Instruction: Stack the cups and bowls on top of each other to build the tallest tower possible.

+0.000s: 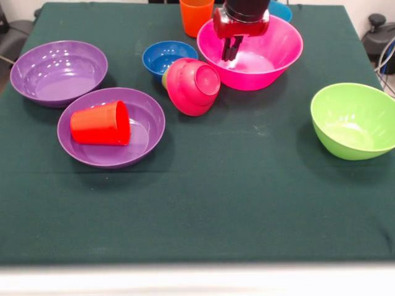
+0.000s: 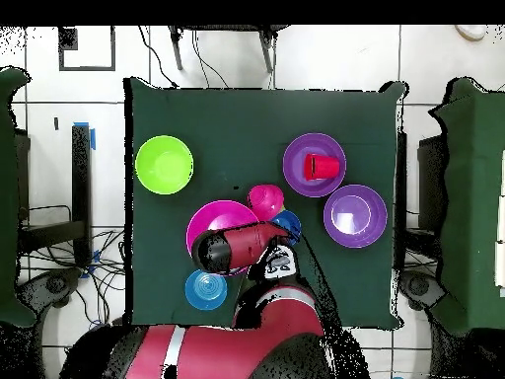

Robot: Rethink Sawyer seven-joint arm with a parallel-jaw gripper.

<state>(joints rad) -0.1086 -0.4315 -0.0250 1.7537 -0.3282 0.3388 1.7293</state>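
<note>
The gripper (image 1: 232,49) hung over the big pink bowl (image 1: 271,58), its two dark fingers drawn close together with only a narrow slit between them and nothing held. Just in front of that bowl, the small crimson bowl (image 1: 194,85) lay tipped on its side with its base facing the camera, a sliver of a yellowish rim showing behind it, and it touched or nearly touched the small dark blue bowl (image 1: 165,57) standing upright beside it. The red cup (image 1: 102,123) lay on its side inside one purple bowl (image 1: 148,132); the second purple bowl (image 1: 37,77) sat empty just beside that one. The orange cup (image 1: 195,15) stood at the far edge of the green table (image 1: 216,197), next to the pink bowl, and the light blue bowl (image 2: 205,289) sat just beyond the arm. The lime green bowl (image 1: 355,120) stood well apart on its own. No tower stood anywhere.
</note>
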